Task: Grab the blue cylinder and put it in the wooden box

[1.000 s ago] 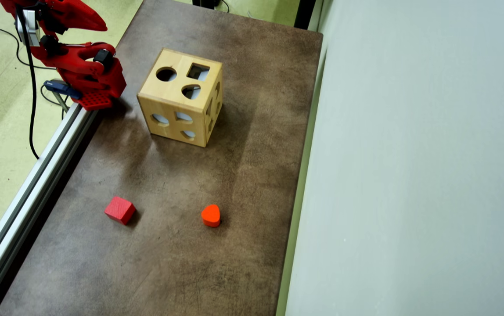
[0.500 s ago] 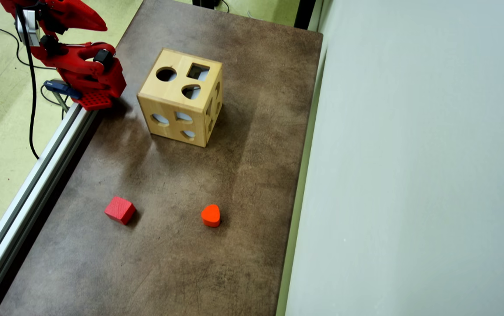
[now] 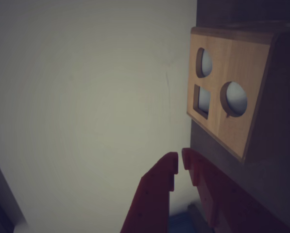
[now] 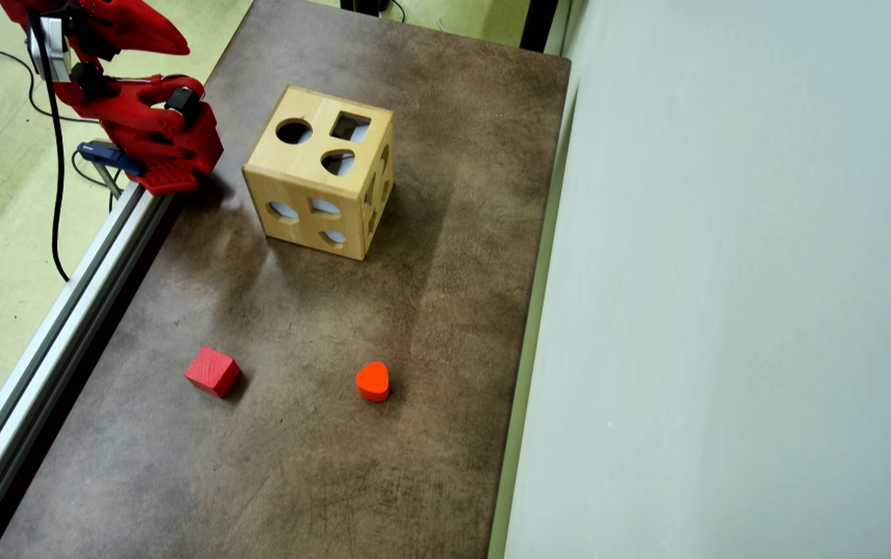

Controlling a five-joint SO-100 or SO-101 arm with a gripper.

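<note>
The wooden box stands upright near the far end of the brown table, with round, square and heart-like holes in its top. In the wrist view the wooden box fills the upper right. The blue cylinder is out of view in both views. My red gripper is folded back over the arm's base at the table's far left corner, apart from the box. In the wrist view the gripper has its tips almost touching and holds nothing.
A red cube and an orange heart-shaped piece lie on the near half of the table. An aluminium rail runs along the left edge. A pale wall borders the right side. A blue clamp sits by the arm's base.
</note>
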